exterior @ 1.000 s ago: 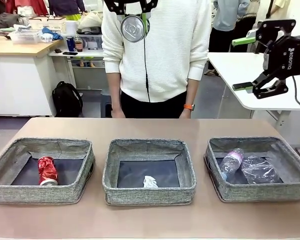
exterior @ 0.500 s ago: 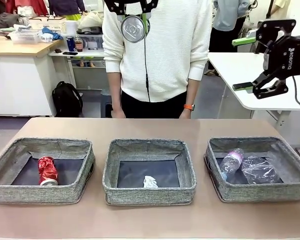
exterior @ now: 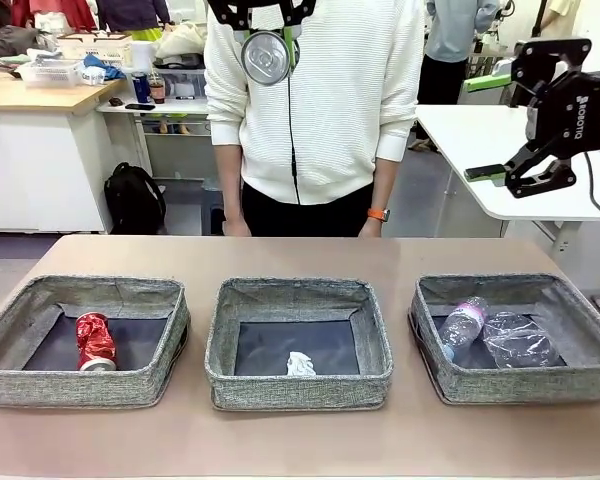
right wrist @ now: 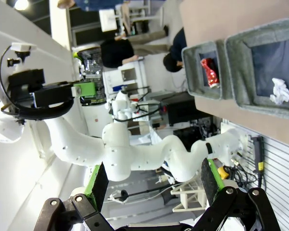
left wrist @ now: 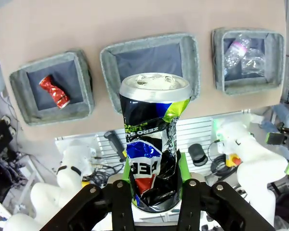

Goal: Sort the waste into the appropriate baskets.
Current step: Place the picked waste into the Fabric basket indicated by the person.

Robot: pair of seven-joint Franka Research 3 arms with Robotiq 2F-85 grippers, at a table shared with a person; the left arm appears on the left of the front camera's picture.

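Left end effector [exterior: 268, 35] clamps dark multicoloured can [left wrist: 153, 149] at 12 o'clock, high over the baskets.
Right end effector [exterior: 490, 127] at 2 o'clock, jaws wide apart, holding nothing.

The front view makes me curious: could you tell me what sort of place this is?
Probably a robotics lab or workshop. Three grey baskets sit on a table beside robot arms, a person stands opposite, and cluttered workbenches fill the background.
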